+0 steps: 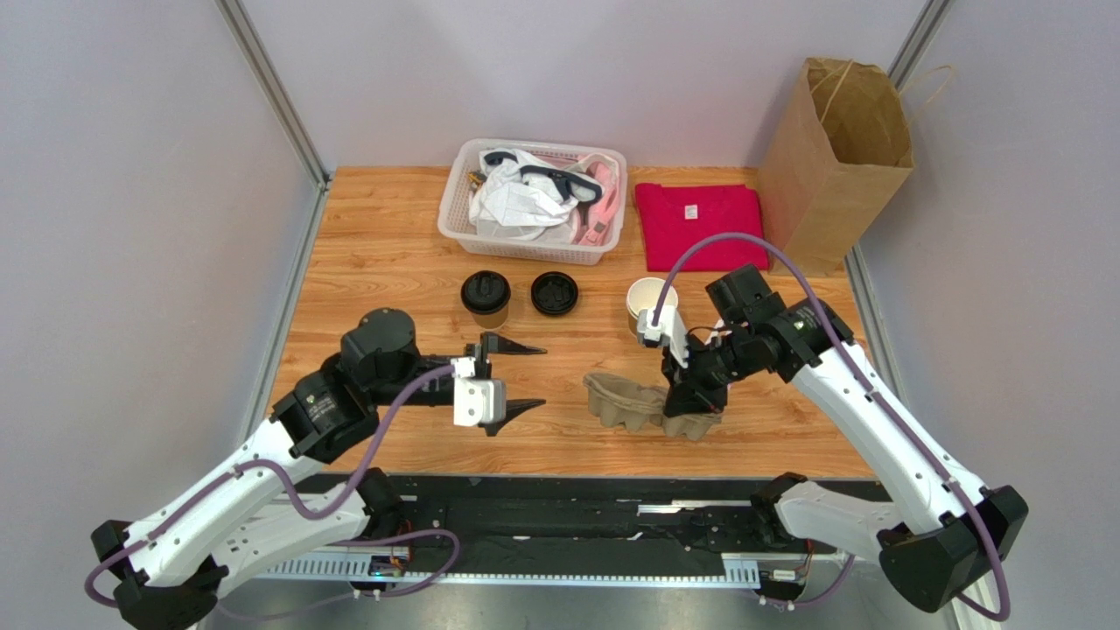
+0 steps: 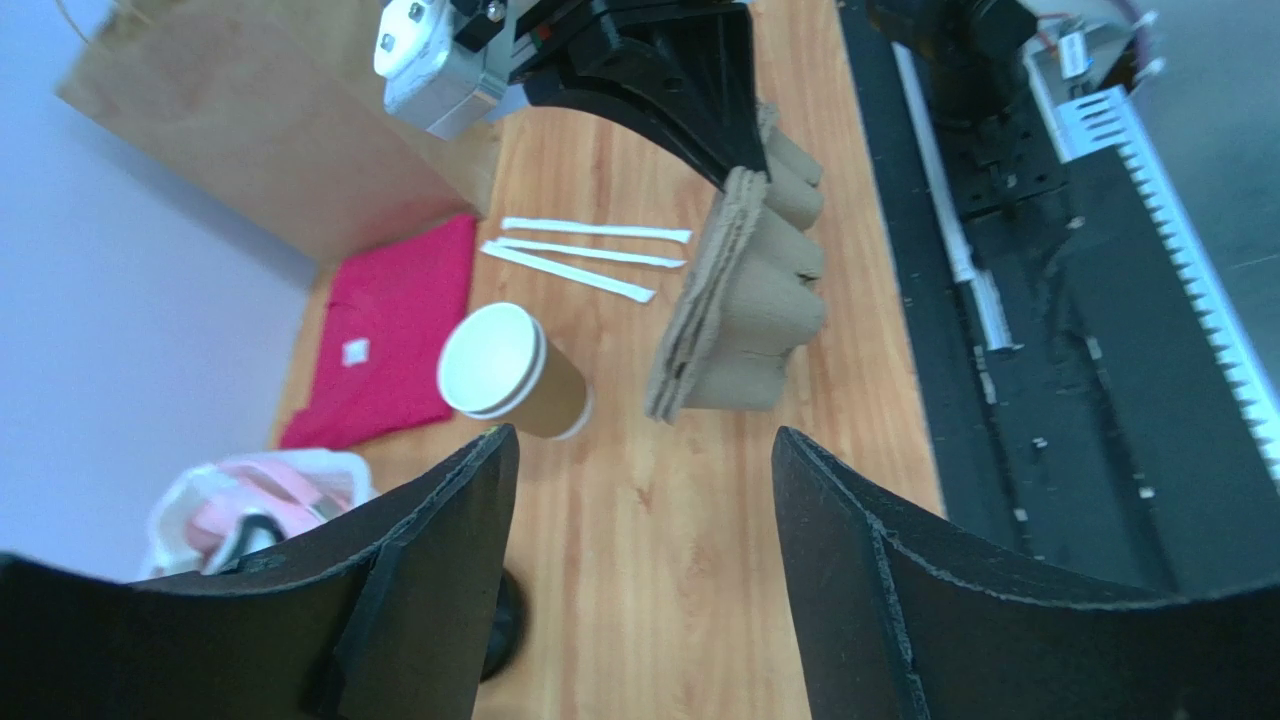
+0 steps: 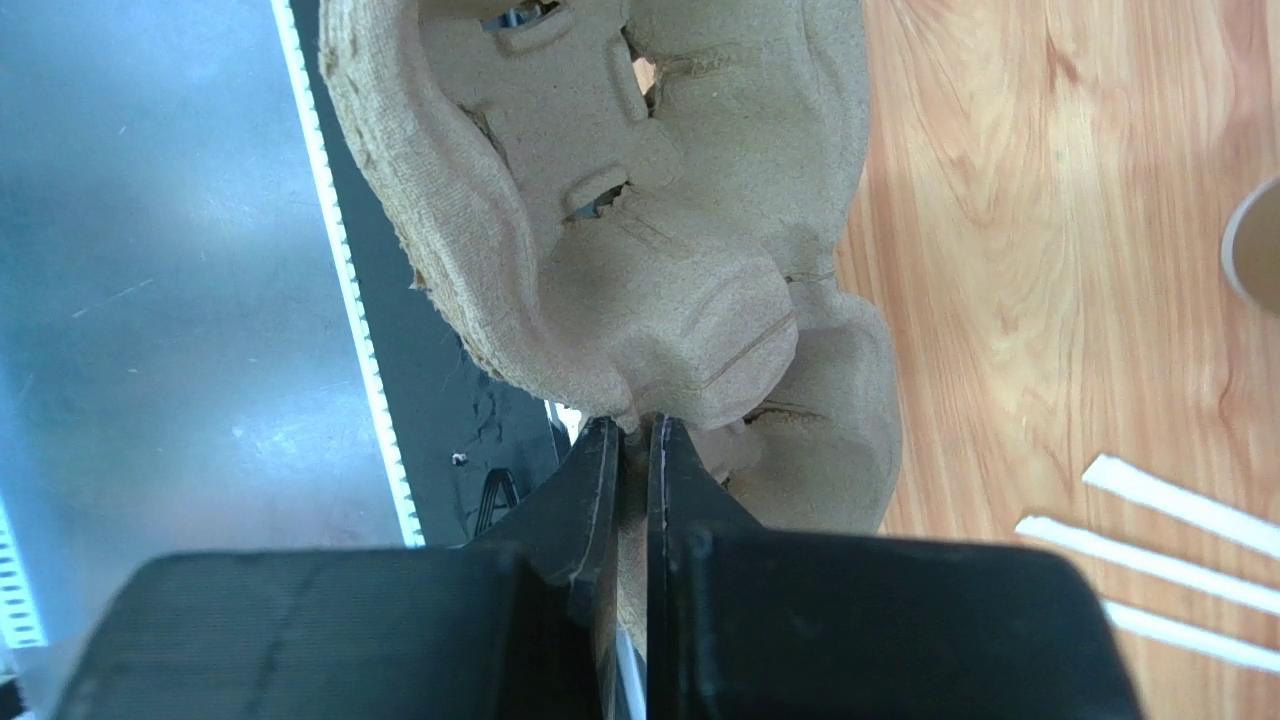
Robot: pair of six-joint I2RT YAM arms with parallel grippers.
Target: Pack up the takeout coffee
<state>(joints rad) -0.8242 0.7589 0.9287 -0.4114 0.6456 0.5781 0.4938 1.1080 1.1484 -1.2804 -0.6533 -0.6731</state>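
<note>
Kraft-paper takeout coffee point(image 1: 485, 297), black lid on, stands upright on the wooden table point(image 1: 381, 223), left of centre, on the near side of the white basket point(image 1: 451, 204). We see a loose black lid point(image 1: 554, 293) lying flat just right of it, not touching. Further right is a second cup point(image 1: 650, 303), upright, unlidded, white inside. On the near side of the coffee we have the left gripper point(image 1: 533, 378), pointing right, jaws spread wide with nothing between them; its wrist view shows only bare wood in the gap, with the second cup beyond. It is near the coffee but not touching it. We have the right gripper point(image 1: 684, 398) clamped on the pulp tray point(image 1: 625, 398) at the near centre of the table; the right wrist view shows both jaws pinched tight on a thin wall of the tray. The tray is tipped up on edge, not flat; we cannot tell if its low edge touches the wood. Three white wrapped strips point(image 2: 589, 252) lie on the table between the tray and the red cloth point(image 1: 697, 223). The brown paper bag point(image 1: 835, 145) stands upright and open at the far right corner, just right of the cloth. The basket holds crumpled white and pink items.
</note>
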